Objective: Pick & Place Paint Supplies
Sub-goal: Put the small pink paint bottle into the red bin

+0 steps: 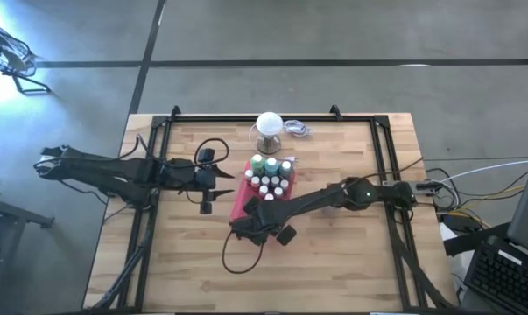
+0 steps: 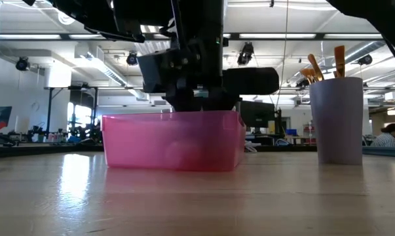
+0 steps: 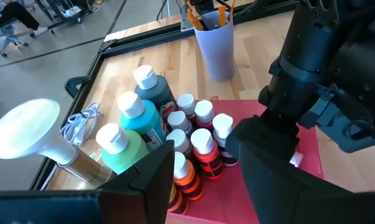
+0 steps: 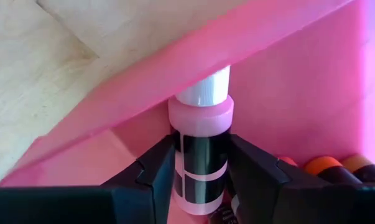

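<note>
Your right gripper (image 4: 199, 177) clamps a pink bottle (image 4: 201, 152) inside the pink tray (image 4: 311, 81), many bottles already packed, while the left gripper (image 3: 199, 180) waits open.

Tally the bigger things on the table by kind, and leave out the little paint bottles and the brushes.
Large white-capped bottles: 3
Pink tray: 1
Lavender cup: 1
White ball-topped stand: 1
White cable: 1
Total: 7
</note>
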Robot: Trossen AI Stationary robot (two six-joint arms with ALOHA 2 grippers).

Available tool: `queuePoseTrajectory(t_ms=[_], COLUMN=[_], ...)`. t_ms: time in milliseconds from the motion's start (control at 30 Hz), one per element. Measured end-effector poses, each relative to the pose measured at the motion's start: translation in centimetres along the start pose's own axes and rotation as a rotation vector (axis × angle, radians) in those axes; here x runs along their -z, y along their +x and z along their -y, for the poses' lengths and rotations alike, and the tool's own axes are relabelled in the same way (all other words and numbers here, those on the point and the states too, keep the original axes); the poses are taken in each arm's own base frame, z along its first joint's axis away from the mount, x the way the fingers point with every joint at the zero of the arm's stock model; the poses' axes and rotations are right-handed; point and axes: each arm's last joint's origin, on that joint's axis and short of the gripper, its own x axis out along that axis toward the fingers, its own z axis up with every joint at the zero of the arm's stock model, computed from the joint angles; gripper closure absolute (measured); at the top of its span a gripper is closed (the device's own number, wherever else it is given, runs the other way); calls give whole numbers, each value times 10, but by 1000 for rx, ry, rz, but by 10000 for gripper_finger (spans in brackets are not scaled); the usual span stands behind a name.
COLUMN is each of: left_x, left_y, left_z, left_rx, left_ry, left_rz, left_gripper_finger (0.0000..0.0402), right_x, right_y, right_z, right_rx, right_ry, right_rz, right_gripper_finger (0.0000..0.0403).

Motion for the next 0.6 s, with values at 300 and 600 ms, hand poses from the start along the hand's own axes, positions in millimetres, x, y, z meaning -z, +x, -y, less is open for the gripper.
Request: queuePoseTrajectory(t_ms=[300,600], left_x=[0,0], left_y=[0,0], left_z=[0,0], left_rx=[0,0], left_ry=[0,0], left_rz=[-1,-1], left_gripper_finger=[215,215], right_x=[-1,0], right_y=[1,-1], right_z=[1,2], right_rx=[1,3], right_ry=[-3,-18], right_rz=[13,20], right_gripper_finger=[284,325])
